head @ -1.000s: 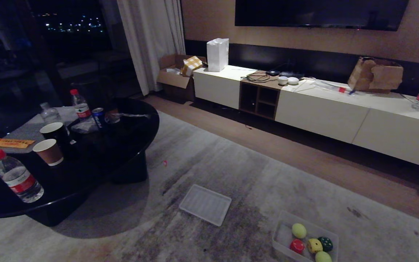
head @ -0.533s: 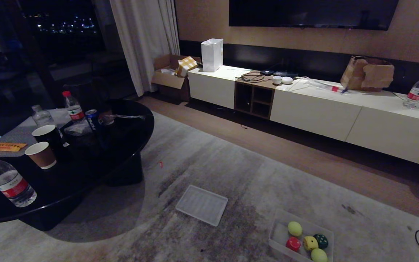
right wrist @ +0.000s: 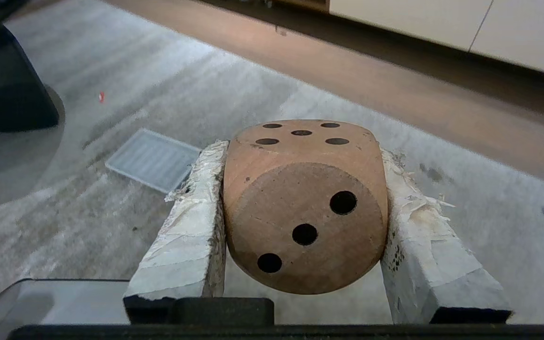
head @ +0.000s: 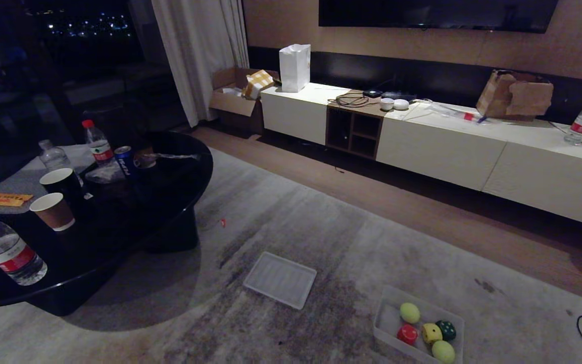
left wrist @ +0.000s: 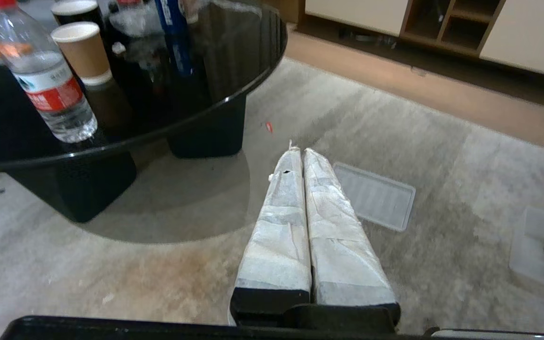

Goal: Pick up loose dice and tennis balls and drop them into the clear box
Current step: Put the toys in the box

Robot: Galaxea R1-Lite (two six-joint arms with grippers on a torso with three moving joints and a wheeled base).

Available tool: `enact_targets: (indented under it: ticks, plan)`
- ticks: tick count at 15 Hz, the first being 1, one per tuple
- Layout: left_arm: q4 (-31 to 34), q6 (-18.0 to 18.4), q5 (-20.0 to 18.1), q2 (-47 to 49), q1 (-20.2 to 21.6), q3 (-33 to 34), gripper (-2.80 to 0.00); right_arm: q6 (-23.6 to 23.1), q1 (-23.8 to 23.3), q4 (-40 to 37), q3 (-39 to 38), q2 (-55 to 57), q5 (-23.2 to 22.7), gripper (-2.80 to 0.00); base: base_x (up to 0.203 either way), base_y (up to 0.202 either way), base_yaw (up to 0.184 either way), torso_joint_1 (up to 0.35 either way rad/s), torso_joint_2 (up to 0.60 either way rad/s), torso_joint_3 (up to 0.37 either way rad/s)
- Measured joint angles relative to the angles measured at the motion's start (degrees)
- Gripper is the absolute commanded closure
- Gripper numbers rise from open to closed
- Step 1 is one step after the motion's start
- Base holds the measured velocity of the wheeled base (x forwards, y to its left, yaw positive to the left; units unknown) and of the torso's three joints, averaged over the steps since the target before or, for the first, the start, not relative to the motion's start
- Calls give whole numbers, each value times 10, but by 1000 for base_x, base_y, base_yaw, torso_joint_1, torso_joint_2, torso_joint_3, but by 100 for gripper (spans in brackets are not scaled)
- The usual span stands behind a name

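Tan die (right wrist: 305, 208) three-face toward camera

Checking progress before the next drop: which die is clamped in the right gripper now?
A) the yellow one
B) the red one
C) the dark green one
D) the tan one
D: the right wrist view shows the tan die clamped between the right gripper fingers; the other three lie in the clear box.

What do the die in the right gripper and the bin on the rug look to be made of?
The tan die held in the right gripper looks like wood, matt, with faint grain and dark drilled-looking pips. The clear box seems to be translucent plastic, slightly frosted: the rug and the balls and dice inside show through its walls.
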State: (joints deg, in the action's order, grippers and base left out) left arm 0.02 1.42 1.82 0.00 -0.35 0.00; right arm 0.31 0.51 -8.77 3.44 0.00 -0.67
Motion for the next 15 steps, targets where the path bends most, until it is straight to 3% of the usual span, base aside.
enact_targets:
  ticks: [15]
  plan:
    - [0,-1,0,0,0,0,0,0,0,0,0,0,0,0,0,0,0,2,2,-197]
